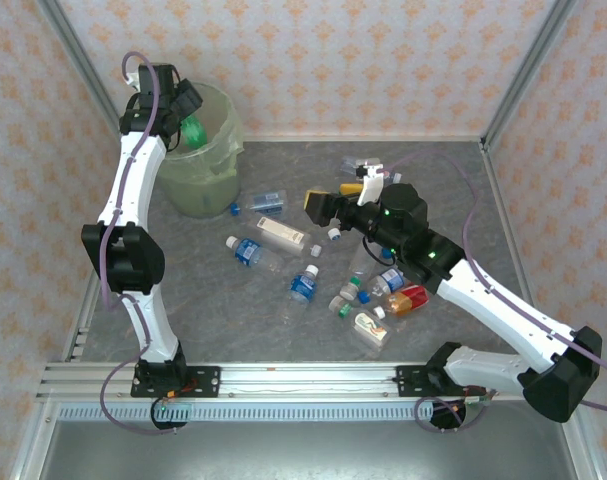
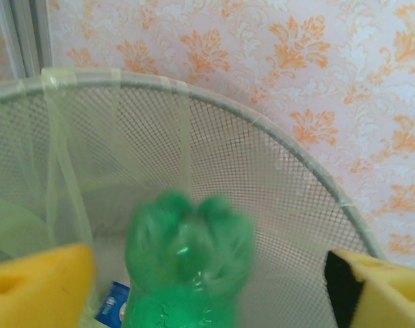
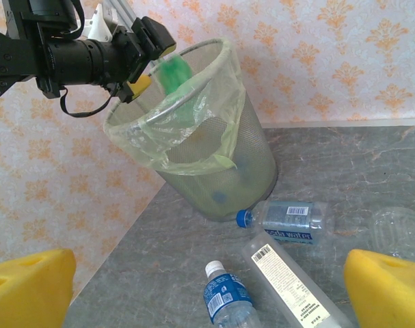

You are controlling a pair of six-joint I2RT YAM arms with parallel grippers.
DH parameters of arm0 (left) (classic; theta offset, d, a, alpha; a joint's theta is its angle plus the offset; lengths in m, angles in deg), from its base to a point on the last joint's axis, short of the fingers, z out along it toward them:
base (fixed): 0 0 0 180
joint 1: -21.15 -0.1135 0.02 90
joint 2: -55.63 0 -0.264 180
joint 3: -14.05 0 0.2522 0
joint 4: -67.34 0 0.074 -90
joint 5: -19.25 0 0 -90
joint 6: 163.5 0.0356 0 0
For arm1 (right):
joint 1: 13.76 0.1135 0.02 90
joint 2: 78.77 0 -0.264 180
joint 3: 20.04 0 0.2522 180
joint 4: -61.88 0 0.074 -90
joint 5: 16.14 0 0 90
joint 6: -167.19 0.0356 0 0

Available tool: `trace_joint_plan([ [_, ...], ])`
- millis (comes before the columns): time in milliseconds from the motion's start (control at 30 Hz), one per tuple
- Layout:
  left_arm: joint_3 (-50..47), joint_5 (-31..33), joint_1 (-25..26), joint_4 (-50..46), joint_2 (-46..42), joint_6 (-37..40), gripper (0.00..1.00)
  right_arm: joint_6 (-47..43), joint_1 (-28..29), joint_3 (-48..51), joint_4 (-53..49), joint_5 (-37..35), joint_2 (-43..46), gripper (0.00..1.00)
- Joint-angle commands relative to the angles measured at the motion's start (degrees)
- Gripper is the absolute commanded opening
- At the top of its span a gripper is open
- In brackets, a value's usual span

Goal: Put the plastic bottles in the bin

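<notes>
The bin (image 1: 198,165) stands at the back left, a pale-green mesh bucket with a thin bag. My left gripper (image 1: 183,112) hangs over its mouth, open, its yellow pads (image 2: 36,287) wide apart. A green bottle (image 2: 186,266), blurred, sits between the pads touching neither, base up, inside the bin's rim (image 2: 262,123). The right wrist view has the same green bottle (image 3: 171,74) at the bin's (image 3: 214,157) mouth. My right gripper (image 1: 333,195) is open above the table's middle, over a blue-labelled bottle (image 3: 228,301) and a tall clear bottle (image 3: 289,283).
A blue-capped bottle (image 1: 258,203) lies against the bin's foot. Several more bottles are scattered mid-table, among them an orange one (image 1: 408,298) and a green-capped one (image 1: 345,300). Another bottle (image 1: 363,165) lies near the back wall. Patterned walls close in the back and sides.
</notes>
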Motion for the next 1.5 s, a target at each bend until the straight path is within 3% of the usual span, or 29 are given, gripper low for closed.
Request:
trace_joint_plan([
  [0, -0.19, -0.51, -0.11, -0.11, -2.19, 0.25, 0.99, 0.04, 0.27, 0.58, -0.10, -1.90, 1.52, 1.00],
  [267, -2.06, -0.99, -0.09, 0.20, -5.66, -0.05, 0.99, 1.01, 0.27, 0.53, -1.12, -4.83, 1.28, 1.00],
  [433, -3.86, -2.36, -0.05, 0.58, -7.87, -0.91, 0.99, 2.90, 0.32, 1.10, -1.41, -10.47, 1.00, 1.00],
  [667, -10.11, -8.58, 0.08, 3.01, -11.83, -2.96, 0.99, 9.06, -1.40, -1.19, -10.96, -30.78, -3.76, 1.00],
  [833, -16.69, -12.02, 0.84, 5.43, -16.02, -2.52, 0.99, 13.93, -9.48, 0.33, -13.17, -25.29, -7.81, 1.00],
  [1167, -25.05, -13.91, 6.27, 6.71, -25.19, 1.48, 0.99, 15.35, -26.18, 6.75, -10.80, -18.24, -11.93, 0.76],
  [1467, -26.53, -11.06, 14.36, 3.78, -28.43, 3.73, 0.99, 12.03, -32.34, 8.50, -9.63, -14.08, -19.52, 0.69],
])
